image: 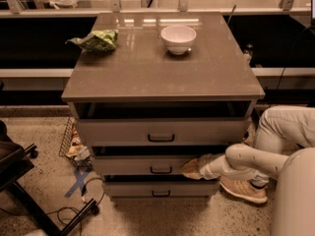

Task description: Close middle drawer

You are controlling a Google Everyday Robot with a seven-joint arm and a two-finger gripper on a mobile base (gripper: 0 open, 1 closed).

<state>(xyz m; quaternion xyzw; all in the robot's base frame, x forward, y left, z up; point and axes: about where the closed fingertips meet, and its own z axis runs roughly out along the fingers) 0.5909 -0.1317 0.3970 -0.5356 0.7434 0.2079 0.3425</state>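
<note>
The middle drawer (147,165) is the second grey front of the cabinet, with a small black pull handle (161,170). It sticks out only a little, with a dark gap above it. My gripper (189,169) is at the right part of that drawer front, touching it, at the end of my white arm (246,162) that reaches in from the right. The top drawer (160,131) above it stands pulled out further. The lowest drawer front (160,188) sits below.
A white bowl (178,38) and a green chip bag (96,40) lie on the cabinet top (162,73). A person's leg and shoe (246,190) are at the right of the cabinet. A black chair base (29,195) and cables lie at the left.
</note>
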